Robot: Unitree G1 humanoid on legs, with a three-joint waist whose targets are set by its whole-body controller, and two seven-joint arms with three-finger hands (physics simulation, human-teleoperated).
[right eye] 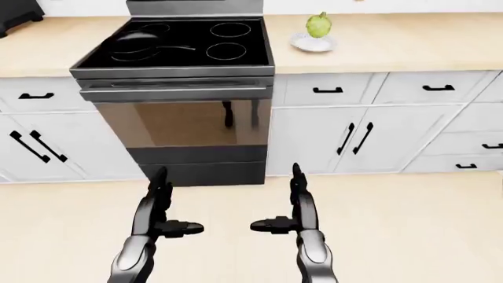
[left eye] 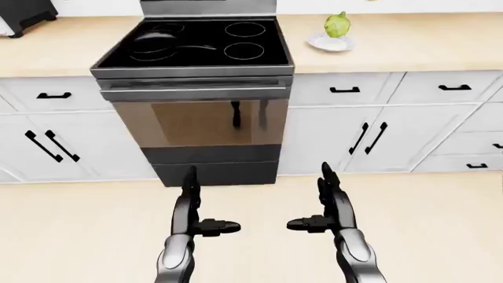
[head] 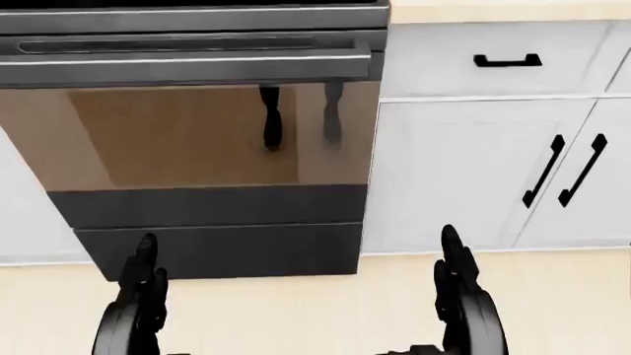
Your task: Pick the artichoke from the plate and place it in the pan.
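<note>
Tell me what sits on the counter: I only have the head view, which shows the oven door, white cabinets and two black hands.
Observer: In the left-eye view a green artichoke sits on a small white plate on the beige counter, right of the black stove.
Operator: Is there a pan?
Observer: Yes, a black frying pan rests on the stove's left side, handle pointing right.
Operator: Are the hands holding anything?
Observer: No. The left hand and right hand are open and empty, low over the floor, with thumbs pointing toward each other.
</note>
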